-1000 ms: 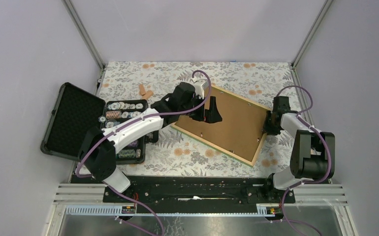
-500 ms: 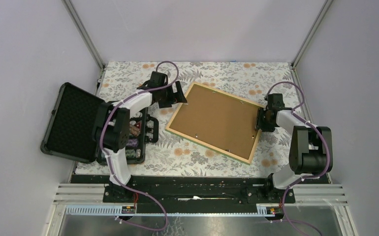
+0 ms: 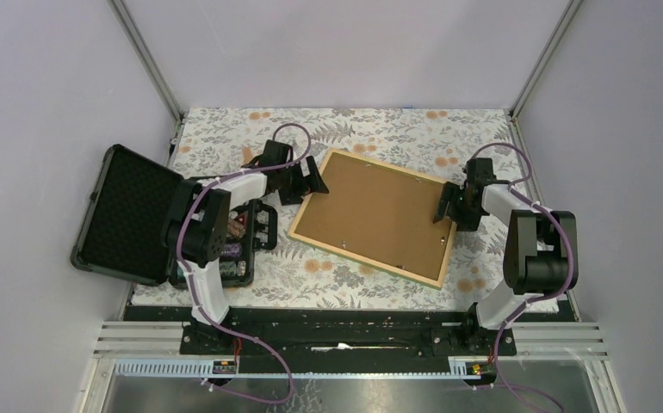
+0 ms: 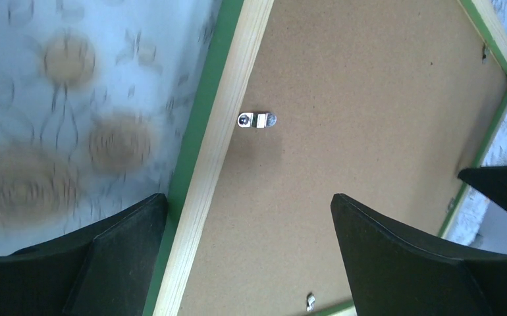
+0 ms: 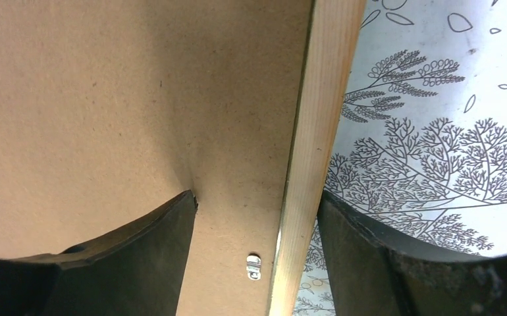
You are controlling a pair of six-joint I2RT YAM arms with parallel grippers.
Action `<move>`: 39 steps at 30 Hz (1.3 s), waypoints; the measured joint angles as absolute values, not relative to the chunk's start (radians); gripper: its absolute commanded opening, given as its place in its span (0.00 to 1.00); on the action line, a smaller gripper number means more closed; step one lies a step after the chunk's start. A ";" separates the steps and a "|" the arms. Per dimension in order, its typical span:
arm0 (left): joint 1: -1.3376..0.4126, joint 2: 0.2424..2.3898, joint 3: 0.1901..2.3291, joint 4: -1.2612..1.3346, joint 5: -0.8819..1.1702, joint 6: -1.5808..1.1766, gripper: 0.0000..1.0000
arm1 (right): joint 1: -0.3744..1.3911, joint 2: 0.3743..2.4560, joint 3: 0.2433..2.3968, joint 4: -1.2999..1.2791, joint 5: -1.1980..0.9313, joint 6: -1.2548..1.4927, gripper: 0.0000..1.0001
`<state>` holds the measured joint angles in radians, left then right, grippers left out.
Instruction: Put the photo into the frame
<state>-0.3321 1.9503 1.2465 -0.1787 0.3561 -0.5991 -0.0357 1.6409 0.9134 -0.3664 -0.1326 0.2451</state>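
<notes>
Thin rectangular frame, pale wood rail with a green edge, lies back-up and askew on the floral tablecloth. It is filled by a matte brown fibreboard backing with a small metal tab; the photo is hidden, can't tell if it's underneath. Left gripper jaws wide apart over the frame's left rail, right gripper jaws apart straddling the right rail, neither clamped. Open black foam-lined case at left holds poker chips.

One frame, one backing board, one case.
</notes>
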 measured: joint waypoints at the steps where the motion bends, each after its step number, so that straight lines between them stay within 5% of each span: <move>1: -0.328 1.931 1.220 -0.176 0.367 -0.612 0.99 | -0.036 1.647 0.921 -0.373 -0.136 0.254 0.78; 14: -0.319 1.808 1.059 -0.238 0.499 -0.622 0.99 | -0.035 1.523 0.874 -0.495 -0.090 0.344 0.80; 18: -0.297 1.808 1.057 -0.235 0.544 -0.638 0.99 | -0.031 1.442 0.839 -0.537 -0.092 0.389 1.00; 31: -0.272 1.805 1.026 -0.197 0.601 -0.678 0.99 | -0.026 1.396 0.750 -0.553 -0.135 0.453 0.99; 39: -0.260 1.786 0.979 -0.131 0.601 -0.708 0.99 | -0.027 1.558 0.866 -0.522 -0.156 0.402 1.00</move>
